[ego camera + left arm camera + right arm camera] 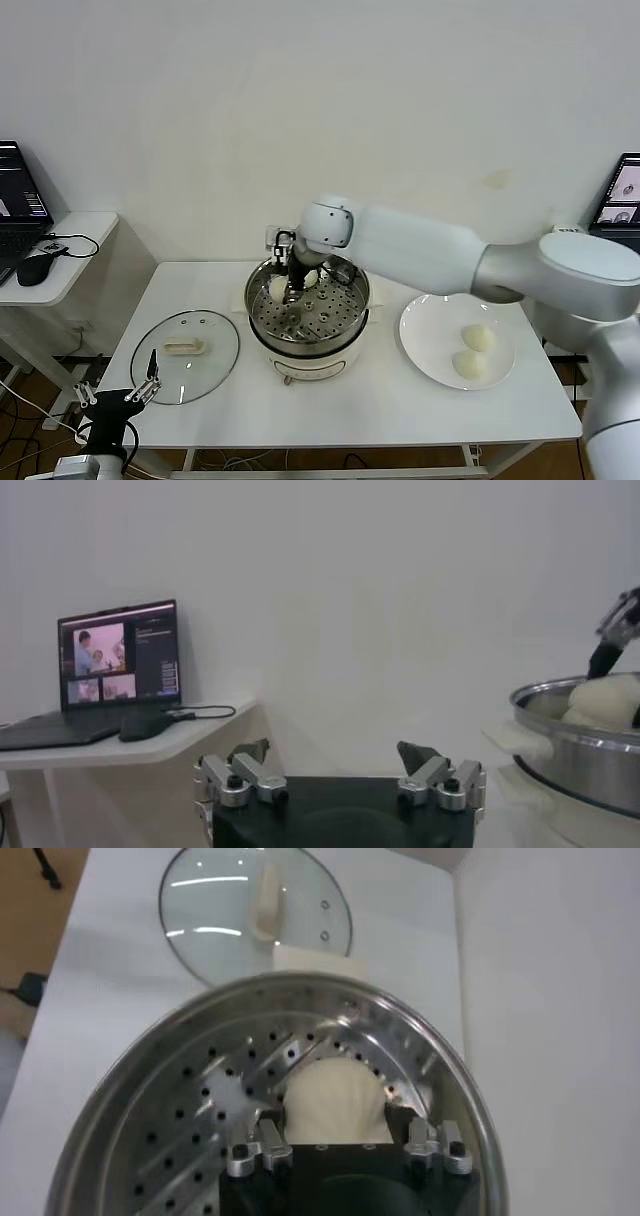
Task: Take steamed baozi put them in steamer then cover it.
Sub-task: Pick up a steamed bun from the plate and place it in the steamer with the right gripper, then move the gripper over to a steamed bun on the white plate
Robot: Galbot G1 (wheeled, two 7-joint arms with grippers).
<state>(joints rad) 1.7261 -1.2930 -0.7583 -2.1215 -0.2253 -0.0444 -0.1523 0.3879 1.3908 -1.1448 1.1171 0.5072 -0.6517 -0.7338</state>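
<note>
Head view shows our right end effector (pixel 293 290) down inside the steamer (pixel 350 310), clenched on a baozi (pixel 335 1103) to set it beside another; two wait on the plate (pixel 425 345). Our left end effector (pixel 147 385) waits released near the cover (pixel 215 350).

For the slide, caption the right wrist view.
Right gripper holds a baozi inside the steamer; glass cover lies beyond.
</note>
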